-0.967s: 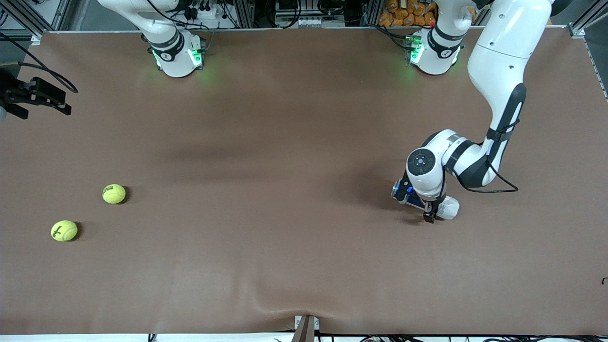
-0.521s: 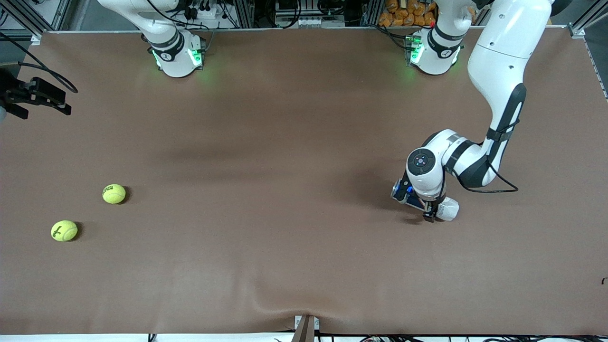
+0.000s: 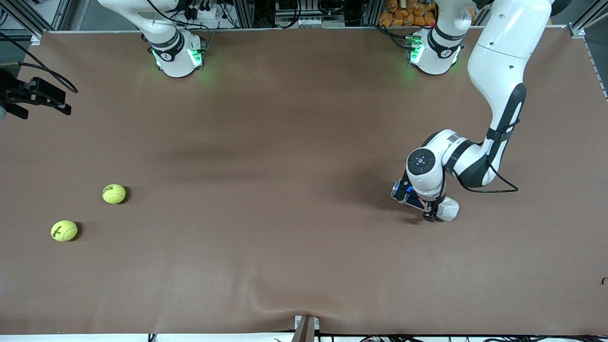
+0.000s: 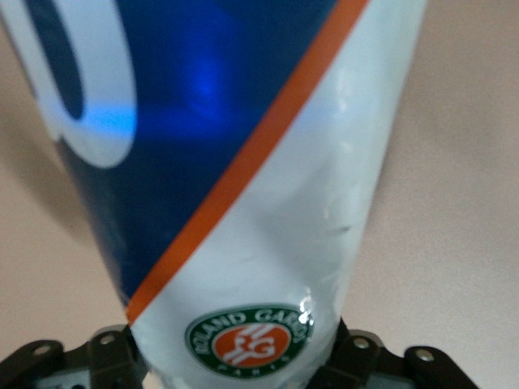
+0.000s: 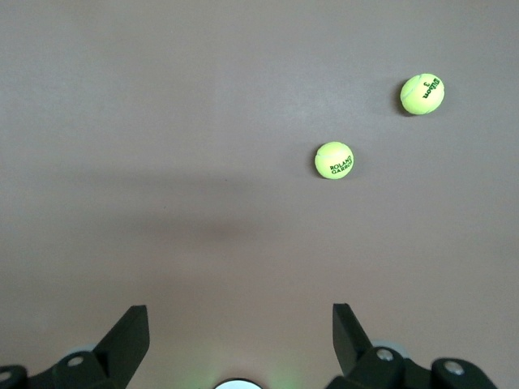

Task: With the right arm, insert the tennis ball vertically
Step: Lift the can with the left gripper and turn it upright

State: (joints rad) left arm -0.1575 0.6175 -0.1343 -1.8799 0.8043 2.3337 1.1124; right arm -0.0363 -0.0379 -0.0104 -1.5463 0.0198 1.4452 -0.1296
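Two tennis balls lie well apart from our wide-open right gripper — it waits — while our left gripper clamps the ball can on the table.

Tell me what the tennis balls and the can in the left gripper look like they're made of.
Tennis balls: fuzzy yellow-green felt, matte, with dark printed logos.
Can, shut in the left gripper: probably thin plastic under a glossy printed blue, white and orange label; it shows a sheen and a soft highlight. Metal can't be ruled out.
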